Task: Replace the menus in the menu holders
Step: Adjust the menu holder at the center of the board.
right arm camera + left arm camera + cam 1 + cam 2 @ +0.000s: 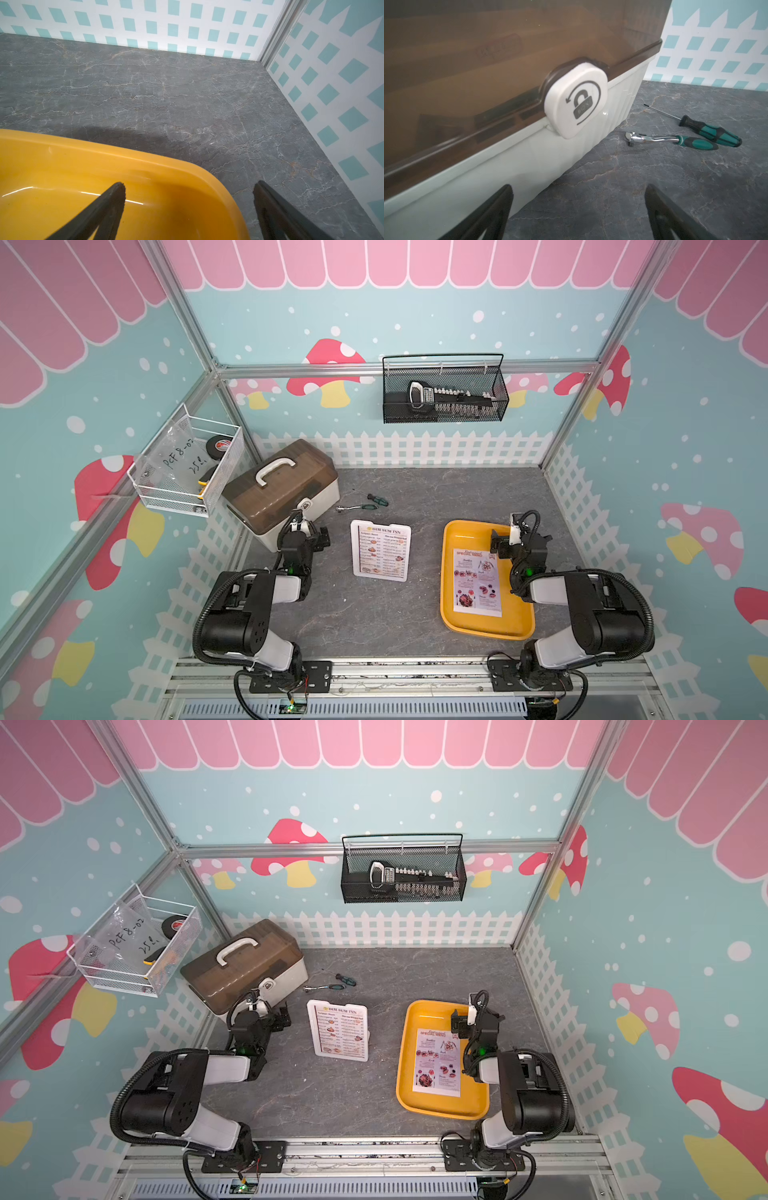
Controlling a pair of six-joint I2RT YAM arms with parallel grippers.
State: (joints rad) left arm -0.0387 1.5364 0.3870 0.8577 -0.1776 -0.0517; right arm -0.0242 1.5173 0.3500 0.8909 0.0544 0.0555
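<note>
- Your storage box point(278, 489) fills the far left corner of the tabletop point(374, 614).
- The yellow tray point(445, 580) lies near the right edge.
- The menu holder point(355, 549) stands mid-tabletop, DIM SUM INN menu point(381, 551) inside.
- The SPECIAL MENU sheet point(477, 583) lies flat in the tray.
- Your left gripper point(577, 189) gapes empty beside the box; your right gripper point(189, 186) gapes empty over the tray's far corner.

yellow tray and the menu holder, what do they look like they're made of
Yellow tray: likely moulded plastic with a glossy finish. It shows bright glints on its floor, a smooth rounded rim and even colour.
Menu holder: probably plastic, with a white rounded border and the printed sheet showing through a seemingly clear face. It may be acrylic, but it is too small to tell.
</note>
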